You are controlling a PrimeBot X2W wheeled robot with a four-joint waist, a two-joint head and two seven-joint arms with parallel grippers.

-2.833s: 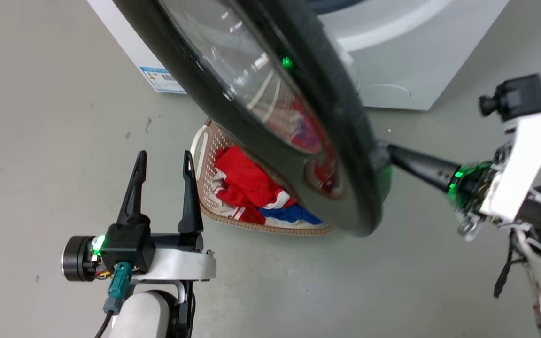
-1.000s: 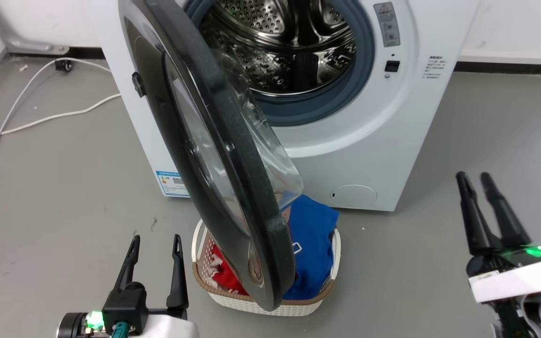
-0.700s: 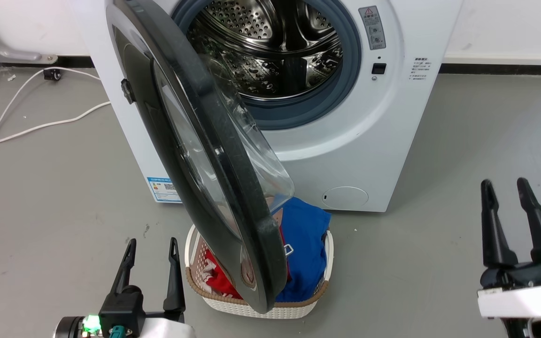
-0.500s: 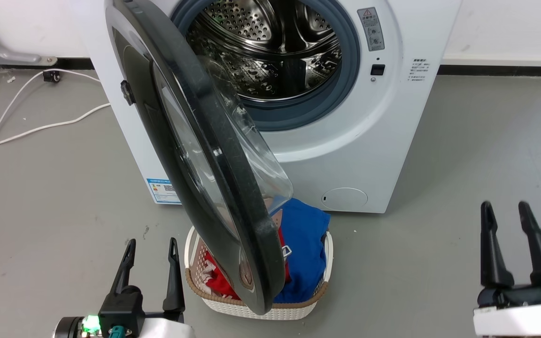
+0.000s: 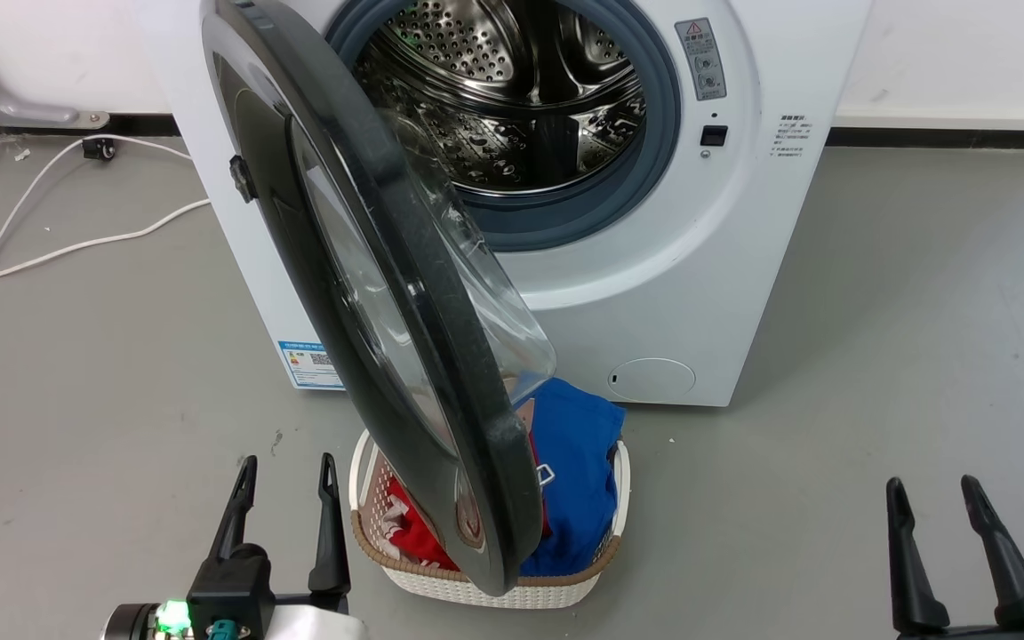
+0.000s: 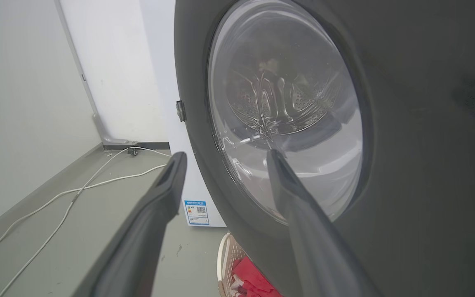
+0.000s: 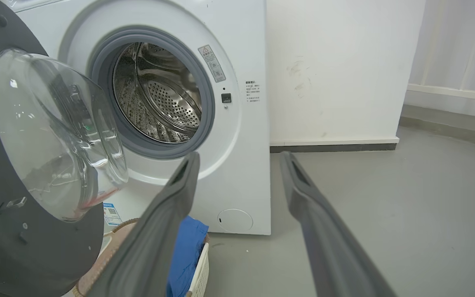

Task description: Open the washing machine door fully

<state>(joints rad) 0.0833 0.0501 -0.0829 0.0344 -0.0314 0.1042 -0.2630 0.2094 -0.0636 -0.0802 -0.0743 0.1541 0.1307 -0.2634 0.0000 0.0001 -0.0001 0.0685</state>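
The white washing machine point(image 5: 654, 293) stands at the top centre with its steel drum exposed. Its black washing machine door point(image 5: 423, 338) hangs swung out toward me on a left hinge, roughly square to the machine's front, its glass bowl facing right. The door's outer face point(image 6: 406, 165) looms just ahead in the left wrist view. In the right wrist view the door point(image 7: 23, 231) shows its inner side at the left. My left gripper point(image 5: 287, 469) is open at the lower left, apart from the door. My right gripper point(image 5: 932, 491) is open at the lower right, holding nothing.
A beige laundry basket point(image 5: 485, 582) with red and blue clothes sits on the floor under the door's lower edge. White cables point(image 5: 50, 244) trail across the grey floor at the left. A white wall point(image 7: 336, 70) runs behind the machine.
The right gripper has let go of the door edge it touched earlier, drawn back and dropped toward the lower right. The head view rose to take in the machine's drum opening. The door stays swung out.
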